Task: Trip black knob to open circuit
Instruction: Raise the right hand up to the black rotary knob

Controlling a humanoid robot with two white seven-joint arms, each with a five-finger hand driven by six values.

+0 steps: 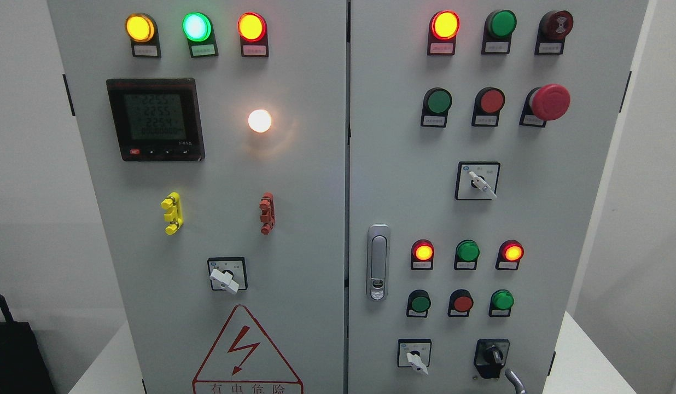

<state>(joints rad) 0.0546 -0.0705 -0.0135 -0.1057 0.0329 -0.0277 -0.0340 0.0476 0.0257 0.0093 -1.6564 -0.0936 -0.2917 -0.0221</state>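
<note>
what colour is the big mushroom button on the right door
Red; the mushroom button shows clearly in the head view.

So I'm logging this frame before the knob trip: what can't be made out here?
- Robot hand: only a grey curved tip shows in the head view beside the black knob; the bottom edge cuts the rest, so side and fingers are unknown.
- Lamp and button labels: too small to read.
- Meter digits: blurred.
- Warning sign: base cut by the bottom edge.
</note>
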